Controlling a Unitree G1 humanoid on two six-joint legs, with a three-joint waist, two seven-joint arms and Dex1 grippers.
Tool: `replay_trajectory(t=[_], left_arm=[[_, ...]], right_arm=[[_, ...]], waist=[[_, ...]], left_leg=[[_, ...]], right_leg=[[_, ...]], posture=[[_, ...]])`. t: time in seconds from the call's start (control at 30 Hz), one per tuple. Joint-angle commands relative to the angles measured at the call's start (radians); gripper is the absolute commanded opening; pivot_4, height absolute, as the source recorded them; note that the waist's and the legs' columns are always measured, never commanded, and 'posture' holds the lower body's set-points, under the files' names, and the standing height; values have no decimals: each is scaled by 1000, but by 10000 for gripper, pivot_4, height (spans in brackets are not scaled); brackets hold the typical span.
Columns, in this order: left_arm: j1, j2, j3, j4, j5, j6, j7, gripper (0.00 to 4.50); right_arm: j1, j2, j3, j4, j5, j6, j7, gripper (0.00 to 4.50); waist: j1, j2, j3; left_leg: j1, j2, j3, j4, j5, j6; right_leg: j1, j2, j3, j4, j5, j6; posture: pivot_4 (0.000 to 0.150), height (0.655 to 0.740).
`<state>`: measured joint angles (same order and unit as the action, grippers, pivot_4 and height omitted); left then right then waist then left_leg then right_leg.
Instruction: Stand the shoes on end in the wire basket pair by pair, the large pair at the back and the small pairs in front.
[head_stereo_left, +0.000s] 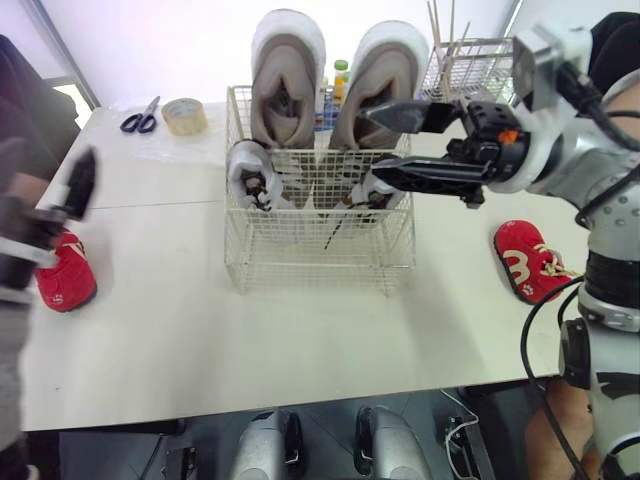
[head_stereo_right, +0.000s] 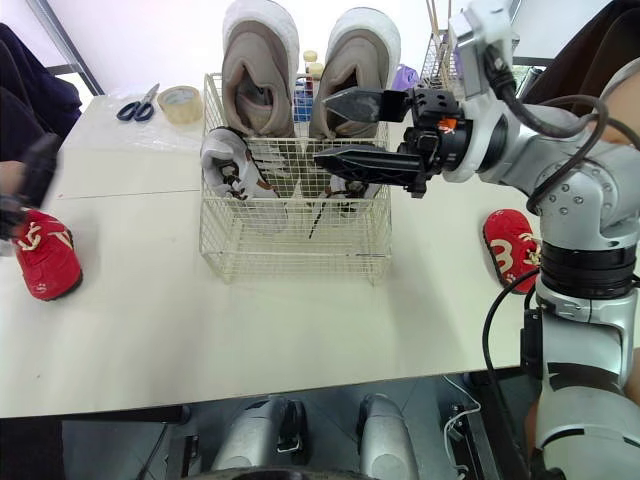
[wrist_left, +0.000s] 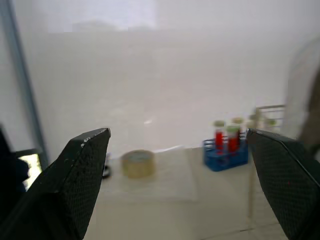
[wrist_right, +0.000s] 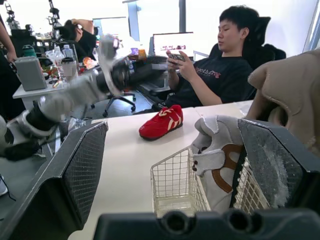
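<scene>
White table fills the middle of a bright room in the head views. A wire basket sits in the centre of it. Two big tan shoes stand on end at the basket's 12 o'clock side. Two small white shoes stand at its 6 o'clock side, so the big ones do not hide the little ones. One red shoe lies at 9 o'clock and the other red shoe at 3 o'clock. I think this pair has yet to go in. Scissors and a tape roll lie at 11 o'clock.

The right gripper hangs over the basket's 3 o'clock side. Its fingers are apart and hold nothing. I cannot tell if the lower finger touches the small shoe there.

From the left wrist, the left gripper is spread wide with nothing in it. The tape roll and a blue rack stand far ahead.

From the right wrist, the fingers are wide apart. The basket and one small white shoe are just ahead. A person sits past the table.
</scene>
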<state>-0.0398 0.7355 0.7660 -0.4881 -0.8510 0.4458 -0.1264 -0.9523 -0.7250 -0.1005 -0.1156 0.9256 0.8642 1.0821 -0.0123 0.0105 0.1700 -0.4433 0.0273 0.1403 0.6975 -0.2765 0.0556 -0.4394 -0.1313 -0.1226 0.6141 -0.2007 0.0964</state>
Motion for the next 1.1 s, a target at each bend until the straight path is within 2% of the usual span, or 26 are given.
replay_trajectory(t=[0.03,0.13,0.23,0.37,0.5,0.8,1.1], left_arm=[[-50,153,139,178,-47,227,115,44812],[-107,299,123,319,-2,447,217,44812],[-221,396,85,493,15,615,268,44812],[-337,463,-35,703,97,668,217,44812],[-407,452,-156,920,202,592,118,44812],[-632,334,-360,1341,413,371,-22,44812],[-781,292,-413,1570,544,223,-62,44812]], right_arm=[[-39,7,-5,25,-23,-45,36,45000],[-54,27,13,40,-39,-62,51,45000],[-56,34,13,33,-37,-53,57,45000],[-54,25,12,37,-44,-44,59,45000],[-39,12,8,12,-45,-30,51,45000],[-8,-29,-39,-75,-13,18,-13,45000],[29,-55,-88,-141,31,63,-88,45000]], waist=[[1,-2,1],[1,-2,1],[3,-3,2],[0,-3,2],[-1,-4,2],[1,-9,1],[4,-10,0]], left_leg=[[0,0,0,0,0,0],[0,1,0,0,0,-4],[-1,1,1,-2,-1,-5],[0,0,3,-6,1,-8],[1,0,5,-14,5,-14],[1,5,6,-16,8,-18],[1,5,5,-15,9,-15]], right_leg=[[0,0,0,1,0,0],[-1,2,1,0,0,0],[-3,2,2,0,0,0],[-4,3,3,0,0,0],[-7,3,4,0,0,0],[-10,8,4,1,0,-2],[-9,8,4,1,0,-2]], posture=[[1500,7400],[1500,7400],[1500,7400],[1500,7400],[1500,7400],[1500,7400],[1500,7400]])
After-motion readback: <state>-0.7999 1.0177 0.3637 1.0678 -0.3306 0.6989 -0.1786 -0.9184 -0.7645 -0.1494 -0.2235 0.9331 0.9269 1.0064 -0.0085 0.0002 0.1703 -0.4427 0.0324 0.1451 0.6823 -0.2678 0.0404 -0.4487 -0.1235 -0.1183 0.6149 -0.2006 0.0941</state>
